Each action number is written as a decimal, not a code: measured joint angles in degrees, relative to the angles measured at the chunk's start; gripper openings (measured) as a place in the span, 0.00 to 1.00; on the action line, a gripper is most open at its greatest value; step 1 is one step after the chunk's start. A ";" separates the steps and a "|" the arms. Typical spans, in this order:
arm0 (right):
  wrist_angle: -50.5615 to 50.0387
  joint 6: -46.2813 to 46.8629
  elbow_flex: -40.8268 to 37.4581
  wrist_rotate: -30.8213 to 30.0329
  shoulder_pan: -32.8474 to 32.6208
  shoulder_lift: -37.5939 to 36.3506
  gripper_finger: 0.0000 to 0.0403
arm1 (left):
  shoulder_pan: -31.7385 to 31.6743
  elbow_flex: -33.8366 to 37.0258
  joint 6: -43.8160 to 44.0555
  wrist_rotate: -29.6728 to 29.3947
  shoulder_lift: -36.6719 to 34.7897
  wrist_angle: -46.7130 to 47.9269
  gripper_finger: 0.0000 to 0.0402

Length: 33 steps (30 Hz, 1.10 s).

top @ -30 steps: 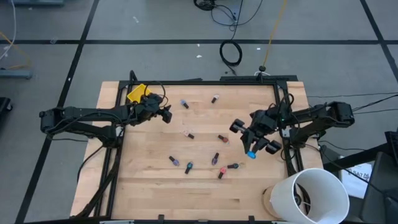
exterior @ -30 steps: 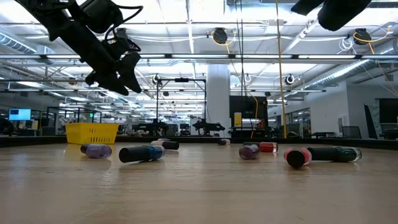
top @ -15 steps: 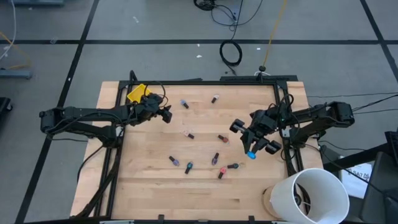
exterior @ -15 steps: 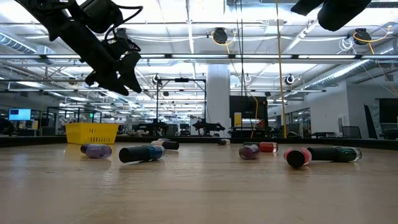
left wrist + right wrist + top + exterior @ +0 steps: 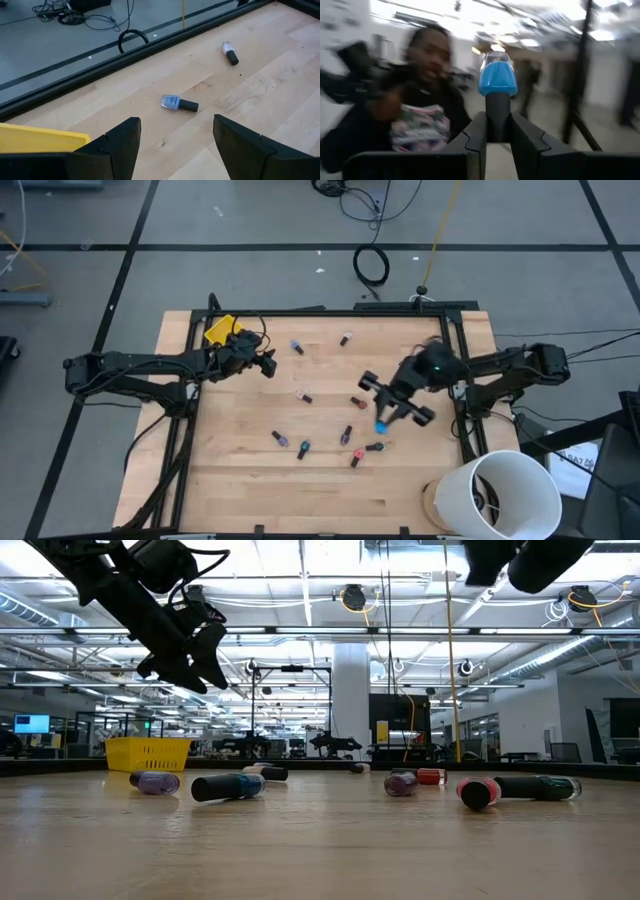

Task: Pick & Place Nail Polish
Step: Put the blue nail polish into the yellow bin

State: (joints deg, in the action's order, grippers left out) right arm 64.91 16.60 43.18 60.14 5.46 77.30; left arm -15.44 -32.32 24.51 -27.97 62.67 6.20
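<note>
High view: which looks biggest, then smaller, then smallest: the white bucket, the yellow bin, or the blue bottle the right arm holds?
1. White bucket, biggest.
2. Yellow bin, smaller.
3. Blue nail polish bottle in the right end effector, smallest.

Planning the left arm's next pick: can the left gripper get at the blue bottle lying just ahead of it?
Probably yes. The left gripper is open and empty, and the blue bottle lies alone on bare table, nothing between them.

The right wrist view is smeared with motion: a person behind the blue nail polish bottle is only a blur. Its dark cap sinks between the fingers, lower end hidden. In the low view the right arm is cut off by the top edge.
</note>
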 joint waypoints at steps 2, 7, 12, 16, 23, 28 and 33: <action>-9.23 -5.71 0.00 -3.80 1.20 0.00 0.12 | -0.01 0.00 0.00 0.00 0.00 -0.01 0.61; -27.70 -17.72 0.00 -16.23 3.63 1.06 0.12 | 0.00 0.00 1.12 0.03 0.00 -0.14 0.61; -38.01 -24.72 -0.06 -31.64 4.76 3.67 0.12 | 0.23 0.00 1.31 3.39 0.00 -3.01 0.61; -40.22 -33.40 -1.56 -46.80 4.71 6.36 0.12 | 1.16 0.00 0.97 7.36 0.39 -8.73 0.61; -39.44 -53.26 -2.38 -72.55 3.58 9.85 0.12 | 2.90 0.02 3.25 13.49 7.82 -21.76 0.61; -36.48 -61.75 -2.38 -84.11 1.59 10.34 0.12 | 3.23 0.02 4.35 18.14 15.09 -33.80 0.61; -34.99 -63.85 -2.38 -87.13 -0.44 10.31 0.12 | 3.21 0.02 6.64 24.16 21.91 -48.27 0.61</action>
State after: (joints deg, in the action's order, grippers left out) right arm 29.92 -47.24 40.80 -26.99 5.02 87.61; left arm -12.23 -32.29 31.15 -3.81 84.59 -42.08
